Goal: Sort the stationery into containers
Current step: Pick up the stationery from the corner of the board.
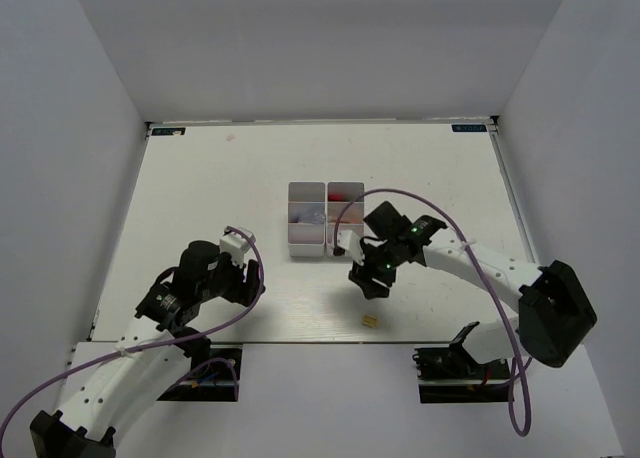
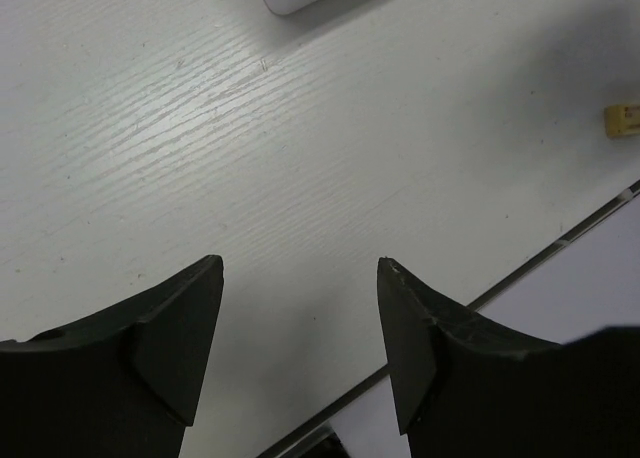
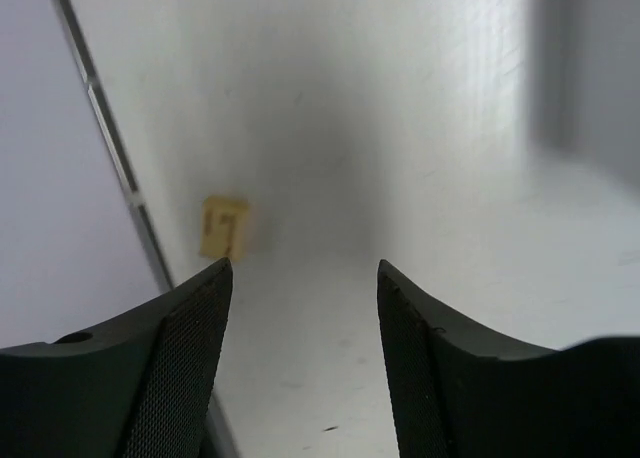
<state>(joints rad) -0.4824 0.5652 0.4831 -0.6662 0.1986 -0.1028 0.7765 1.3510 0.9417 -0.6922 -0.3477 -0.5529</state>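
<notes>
Left end effector [image 2: 300,268]: fingers spread, nothing between them, over bare bench [image 2: 200,128] at the left front.

Right end effector [image 3: 305,268]: fingers likewise apart and empty, low over the bench just in front of the right tray [image 1: 346,185].

Tan eraser block [image 1: 370,320]: lies alone near the bench's front edge, close to the right end effector but not touching it.

Left tray [image 1: 306,249] and right tray sit side by side mid-bench. A red item [image 1: 345,192] shows in the right tray's far compartment. Small pale pieces in the left tray's middle compartment are too small to identify.
</notes>
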